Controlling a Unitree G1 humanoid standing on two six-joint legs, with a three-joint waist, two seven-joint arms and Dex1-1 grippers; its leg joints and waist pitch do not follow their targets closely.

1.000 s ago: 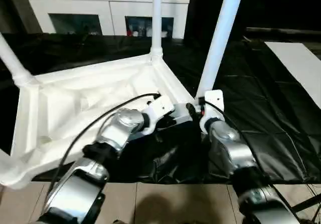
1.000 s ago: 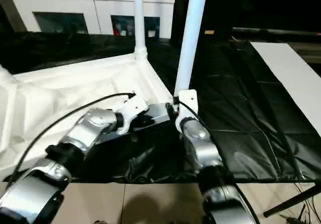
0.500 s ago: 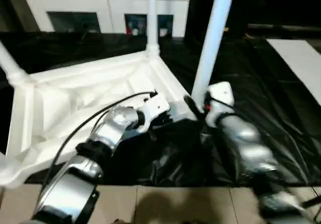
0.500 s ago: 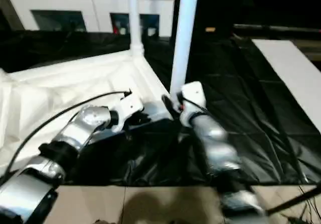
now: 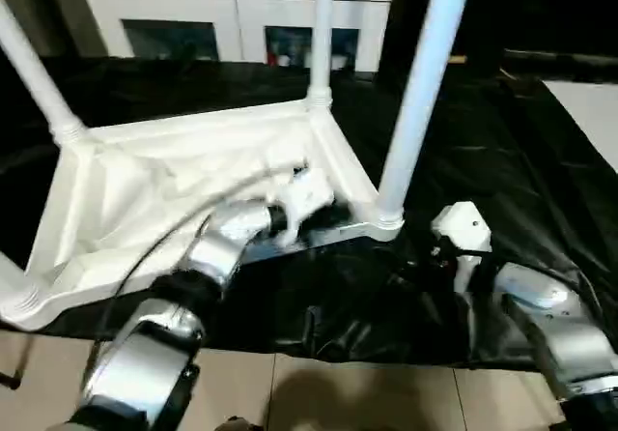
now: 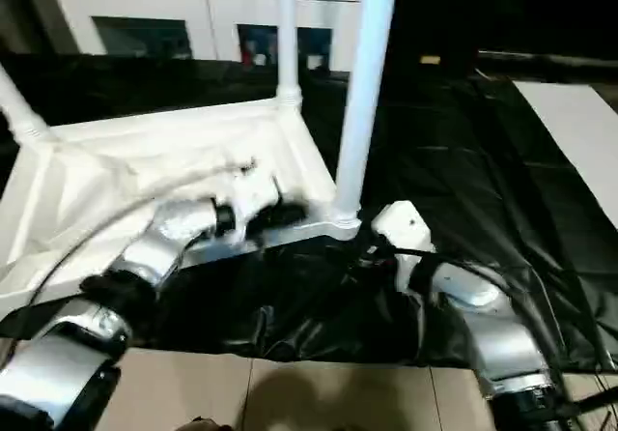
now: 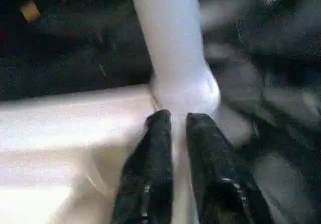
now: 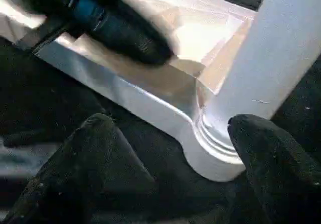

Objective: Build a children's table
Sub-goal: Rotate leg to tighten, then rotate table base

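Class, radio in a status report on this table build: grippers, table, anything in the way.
Left gripper nearly closed, above the tabletop rim beside the near leg. Right gripper open, off that leg. Leg stands in its corner socket. No obstruction seen.

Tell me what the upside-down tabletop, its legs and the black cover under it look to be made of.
The tabletop looks like white moulded plastic: smooth, faintly glossy, with ribs cast into its underside. The legs seem the same white plastic, smooth tapered tubes with a soft sheen. The black cover looks like thin plastic sheeting or coated cloth: it creases and catches shiny highlights. Which one, I cannot tell.
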